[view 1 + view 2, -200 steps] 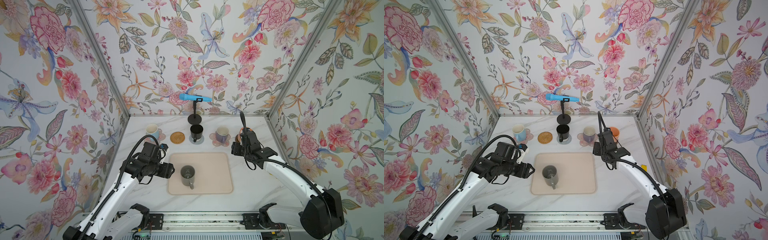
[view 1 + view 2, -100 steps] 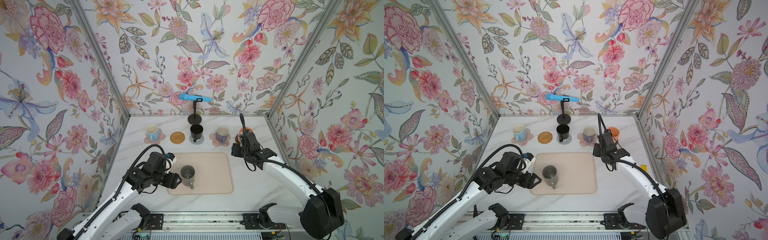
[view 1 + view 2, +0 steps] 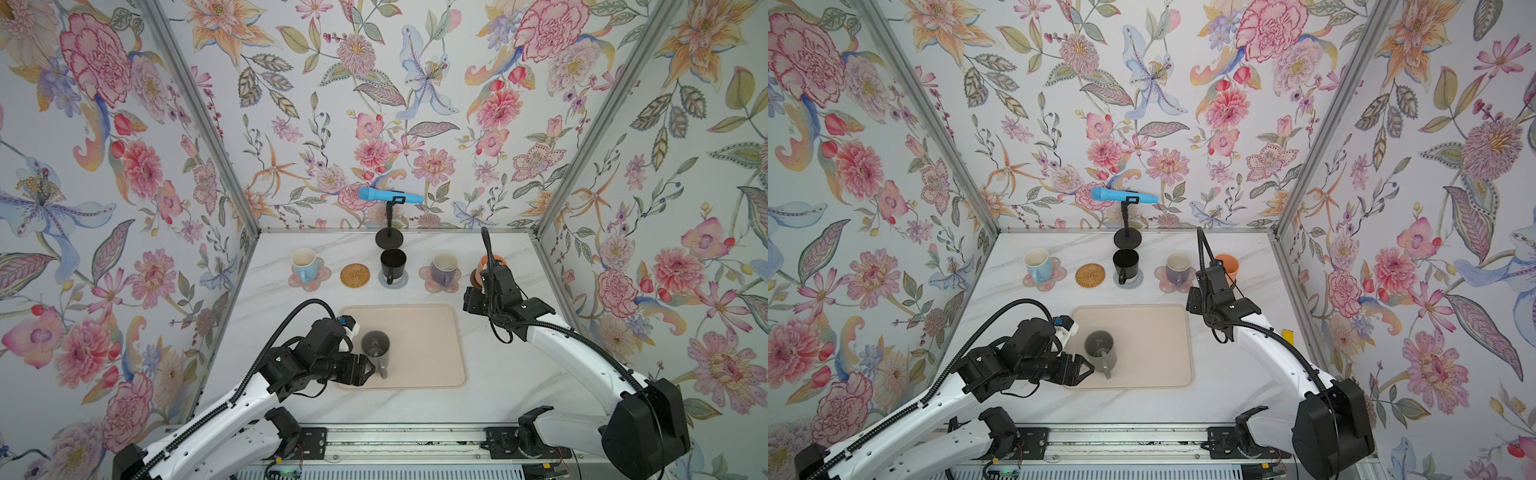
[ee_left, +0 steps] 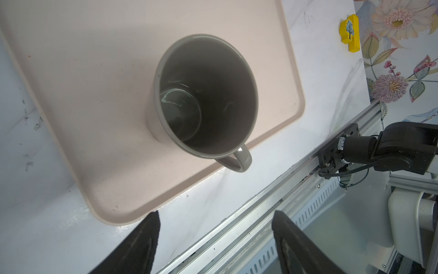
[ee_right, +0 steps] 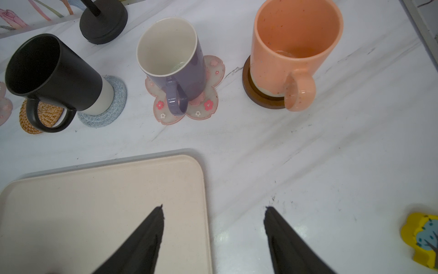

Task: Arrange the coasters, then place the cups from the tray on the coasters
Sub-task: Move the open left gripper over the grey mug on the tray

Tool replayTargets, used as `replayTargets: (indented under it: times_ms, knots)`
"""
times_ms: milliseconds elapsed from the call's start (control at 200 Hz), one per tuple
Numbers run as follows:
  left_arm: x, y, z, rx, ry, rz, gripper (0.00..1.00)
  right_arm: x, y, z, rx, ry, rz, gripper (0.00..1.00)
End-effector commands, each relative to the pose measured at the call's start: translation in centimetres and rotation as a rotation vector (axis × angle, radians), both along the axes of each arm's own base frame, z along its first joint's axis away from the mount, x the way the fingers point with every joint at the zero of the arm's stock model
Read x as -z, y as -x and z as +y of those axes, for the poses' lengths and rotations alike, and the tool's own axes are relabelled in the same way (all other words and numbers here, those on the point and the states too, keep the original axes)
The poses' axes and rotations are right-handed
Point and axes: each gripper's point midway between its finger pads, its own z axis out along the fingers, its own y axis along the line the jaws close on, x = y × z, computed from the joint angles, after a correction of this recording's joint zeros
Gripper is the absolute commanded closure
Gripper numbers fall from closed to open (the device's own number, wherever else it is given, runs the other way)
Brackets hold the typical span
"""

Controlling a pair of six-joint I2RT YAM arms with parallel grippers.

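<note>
The worktop (image 3: 498,399) carries the tray (image 3: 424,328) at its middle, toward the front edge. The grey mug (image 3: 375,347) stands upright on the tray's left half, with its handle turned to the front edge. The left fingers (image 4: 139,244) are spread wide and empty, low at the tray's front left corner, just beside that handle.

The right fingers (image 5: 144,239) are apart too and hold nothing, hovering over the tray's back right corner.

A row runs along the back edge, from the left edge:
- the blue mug (image 3: 302,262) on a pink coaster (image 3: 320,277)
- the rattan coaster (image 3: 354,274), bare
- the black mug (image 3: 392,262) on the grey-blue coaster (image 3: 399,280)
- the purple mug (image 3: 444,266) on the second pink coaster (image 3: 428,277)
- the orange mug (image 5: 294,47) on the brown disc (image 5: 258,99)

A yellow block (image 5: 422,239) lies by the right edge.
</note>
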Motion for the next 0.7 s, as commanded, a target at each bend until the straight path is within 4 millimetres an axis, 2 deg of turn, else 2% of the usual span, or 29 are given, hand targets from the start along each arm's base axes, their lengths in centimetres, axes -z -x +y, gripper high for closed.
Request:
replayTargets:
  times_ms: [0,185,270,340,490,565,696]
  knots:
    - [-0.3,-1.3,0.2,-0.123,-0.016,-0.024,0.23,-0.4,-0.1,-0.5,0.030,-0.009,-0.020,0.31]
    - [0.6,-1.1,-0.8,-0.174,-0.045,0.000,0.23,-0.3,0.0,-0.6,0.034,-0.010,-0.021,0.31]
    - [1.2,-0.8,-1.9,-0.166,-0.044,0.019,0.23,-0.5,0.0,-0.8,0.037,-0.012,-0.026,0.31]
    - [1.2,-0.6,-3.0,-0.149,-0.027,0.023,0.22,-0.5,0.1,-0.9,0.038,-0.010,-0.029,0.31]
    - [1.4,-0.8,-3.9,-0.152,-0.026,0.024,0.22,-0.6,0.2,-1.3,0.047,-0.011,-0.032,0.30]
    - [1.5,-1.1,-3.8,-0.182,-0.023,0.021,0.22,-0.5,0.2,-1.5,0.047,-0.010,-0.030,0.30]
    - [1.8,-1.8,-2.5,-0.294,-0.054,0.022,0.22,-0.3,0.3,-1.8,0.052,-0.010,-0.025,0.30]
